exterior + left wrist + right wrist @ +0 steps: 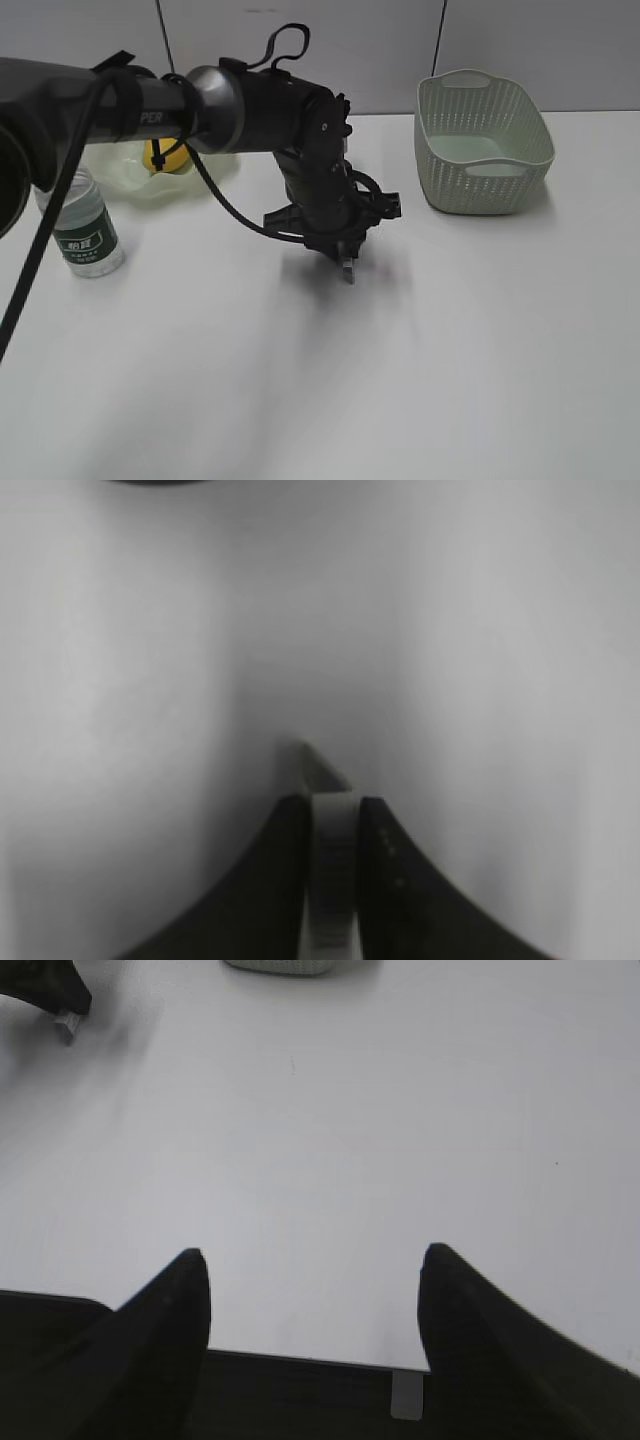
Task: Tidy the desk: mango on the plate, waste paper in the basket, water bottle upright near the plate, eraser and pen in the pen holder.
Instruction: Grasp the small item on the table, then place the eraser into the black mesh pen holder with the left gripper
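Observation:
My left gripper [345,260] hangs over the middle of the white desk [300,380], shut on a small pale grey eraser [347,271]. The left wrist view shows the eraser [333,880] pinched between the dark jaws [333,802]. The yellow mango [166,160] lies in the pale green plate [125,178] at the back left, partly behind my arm. The water bottle [88,232] stands upright in front of the plate. The pale green basket [483,140] stands at the back right. My right gripper [315,1260] is open and empty above the desk's front edge. The pen holder is mostly hidden behind my left arm; pen and waste paper are out of view.
A grey panelled wall runs behind the desk. In the right wrist view the left gripper's tip with the eraser [67,1025] is at the top left and the basket's base [280,965] at the top edge. A dark curved shape [150,482] touches the left wrist view's top edge.

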Controlling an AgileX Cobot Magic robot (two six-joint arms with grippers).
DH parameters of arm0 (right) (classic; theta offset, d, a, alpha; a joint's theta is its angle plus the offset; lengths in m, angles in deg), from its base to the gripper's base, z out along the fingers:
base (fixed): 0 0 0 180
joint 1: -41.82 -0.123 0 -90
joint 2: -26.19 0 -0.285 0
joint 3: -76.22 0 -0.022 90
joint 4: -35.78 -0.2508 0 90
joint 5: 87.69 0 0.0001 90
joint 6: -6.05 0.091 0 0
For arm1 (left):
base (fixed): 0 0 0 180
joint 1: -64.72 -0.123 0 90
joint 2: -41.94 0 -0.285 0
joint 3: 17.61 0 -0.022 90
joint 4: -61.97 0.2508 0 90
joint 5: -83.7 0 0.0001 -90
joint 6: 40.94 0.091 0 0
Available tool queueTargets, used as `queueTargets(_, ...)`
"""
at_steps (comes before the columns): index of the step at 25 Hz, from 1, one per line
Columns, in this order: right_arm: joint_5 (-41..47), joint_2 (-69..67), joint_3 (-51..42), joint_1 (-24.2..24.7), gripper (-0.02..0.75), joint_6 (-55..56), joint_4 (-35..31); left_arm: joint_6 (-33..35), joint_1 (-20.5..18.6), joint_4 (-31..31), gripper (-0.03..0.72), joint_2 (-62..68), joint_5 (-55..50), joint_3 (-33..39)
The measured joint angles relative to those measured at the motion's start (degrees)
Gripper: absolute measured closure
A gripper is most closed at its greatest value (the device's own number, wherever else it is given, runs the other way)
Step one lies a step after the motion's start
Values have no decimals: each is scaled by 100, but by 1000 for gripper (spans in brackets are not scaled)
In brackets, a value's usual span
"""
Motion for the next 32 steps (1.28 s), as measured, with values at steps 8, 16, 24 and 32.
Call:
queueTargets(8,0,0,0,0,217,0,0,44,0,531,600,-512,-133,0)
queueTargets(16,0,0,0,0,217,0,0,85,-37,1781,600,-1702,968,0)
queueTargets(24,0,0,0,0,217,0,0,85,-323,2457,600,-1300,2398,0)
queueTargets(32,0,0,0,0,217,24,0,85,-571,2501,600,-903,2418,0)
